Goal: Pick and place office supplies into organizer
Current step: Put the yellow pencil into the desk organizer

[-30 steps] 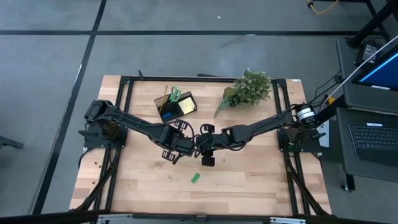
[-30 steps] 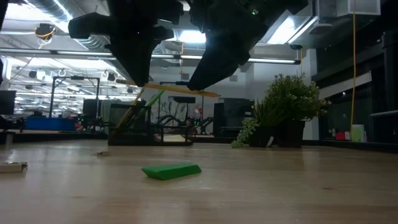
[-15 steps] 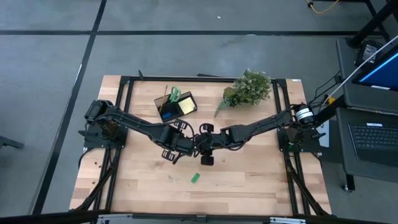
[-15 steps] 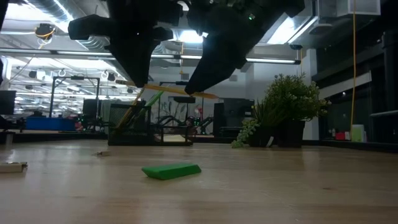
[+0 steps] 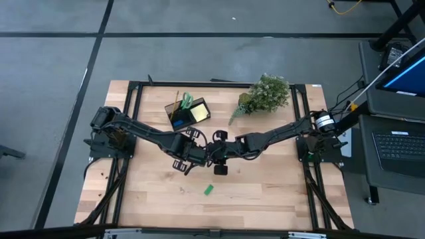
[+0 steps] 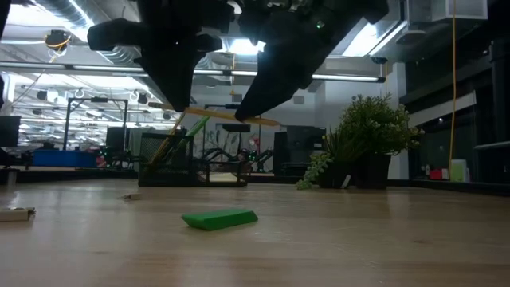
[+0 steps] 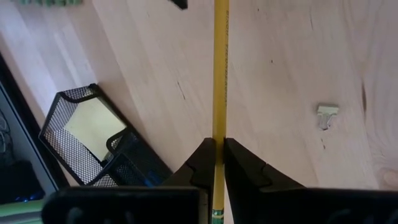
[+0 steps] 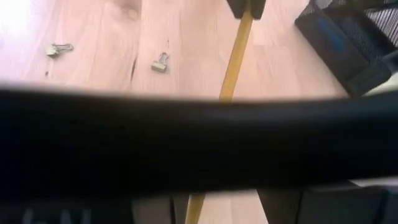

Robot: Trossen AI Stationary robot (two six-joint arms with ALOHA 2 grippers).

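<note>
Overhead and table-level views of a two-arm handover above a wooden table. The left gripper and the right gripper meet at mid-frame in the high view, raised clear of the table surface.

Left gripper: fingers narrowed onto a yellow pencil, which passes between them and runs straight toward the top of the left wrist frame. In the low view the same pencil lies nearly level in the air at upper centre, spanning from one dark arm to the other.

Right gripper: the right wrist view shows the pencil running from the bottom of the frame up to the left gripper's tips at the top edge; a dark blurred band hides the right fingers, so whether they clamp the pencil cannot be told.

Organizer: black mesh box in the upper centre-left of the high view, holding green-handled scissors, a pale yellow sticky-note pad and a blue item.

Small green block: flat on the table, below the grippers in the high view and in the lower centre of the low view.

Leafy plant: upper right of the table. Two small binder clips lie on the wood.
</note>
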